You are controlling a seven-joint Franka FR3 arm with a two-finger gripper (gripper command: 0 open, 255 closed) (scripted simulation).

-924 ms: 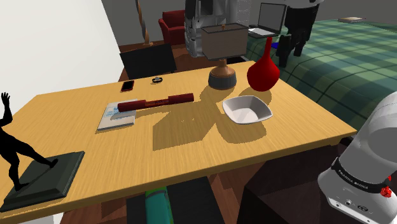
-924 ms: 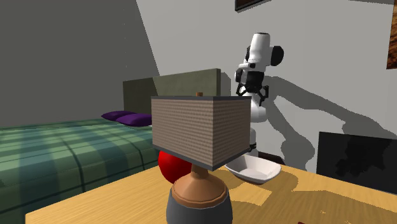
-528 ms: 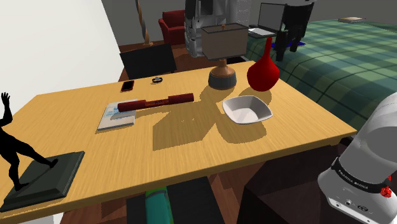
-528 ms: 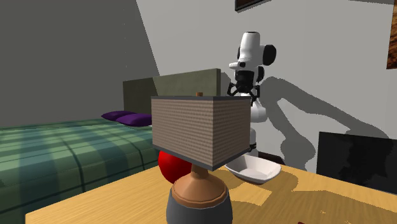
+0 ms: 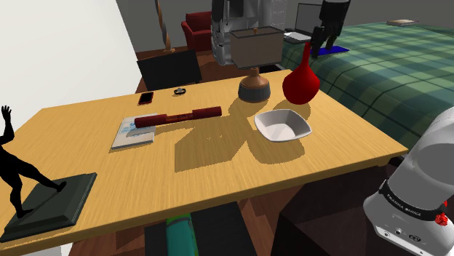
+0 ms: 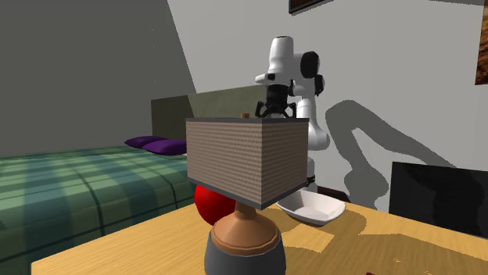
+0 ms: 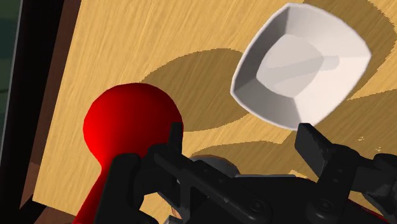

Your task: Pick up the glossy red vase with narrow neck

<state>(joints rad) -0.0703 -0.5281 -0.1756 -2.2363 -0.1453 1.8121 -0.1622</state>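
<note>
Above the grained wooden table [image 7: 159, 38], jaws gape empty near the glossy, bulbous red vase [image 7: 130, 127].

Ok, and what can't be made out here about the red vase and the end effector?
- Second exterior view: the brown box-shaped lampshade hides the neck and most of the glossy red narrow-necked vase.
- Wrist view: the vase's mouth is cut off by the picture's edge, beside the open black end effector.
- Shoulder view: the end effector is cut by the top edge; its height above the vase is unclear.
</note>
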